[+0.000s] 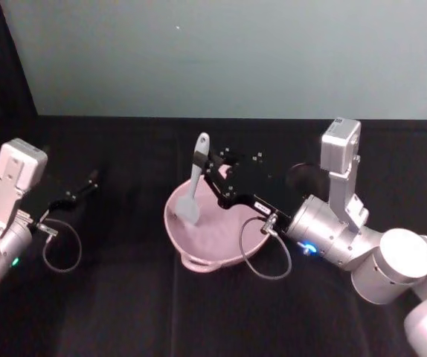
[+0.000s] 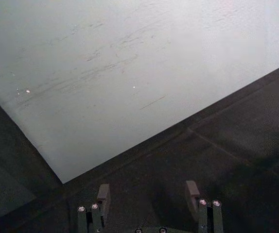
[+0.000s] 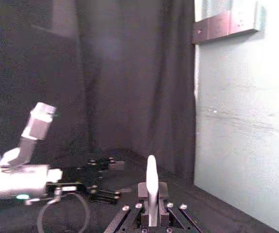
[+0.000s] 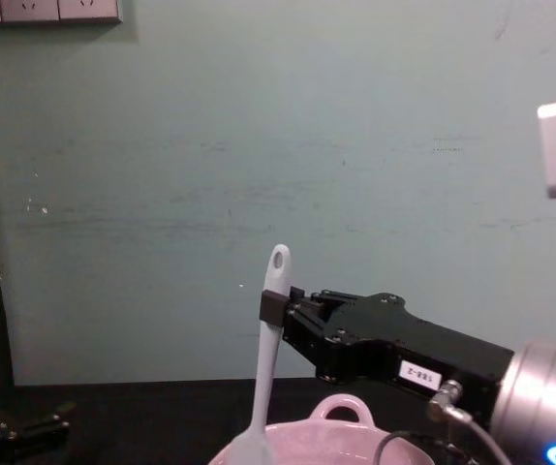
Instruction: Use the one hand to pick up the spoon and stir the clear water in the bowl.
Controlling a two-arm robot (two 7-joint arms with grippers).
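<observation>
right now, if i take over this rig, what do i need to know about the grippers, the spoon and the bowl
Right gripper: jaws shut on the spoon, high on its handle, above the far side of the bowl.
Left gripper: jaws open, holding nothing, parked off to the robot's left, apart from the bowl.
Spoon: near upright, head down inside the bowl.
Done: spoon picked up and its head set in the bowl.
Left: stir the water. Cannot tell whether stirring has begun.
</observation>
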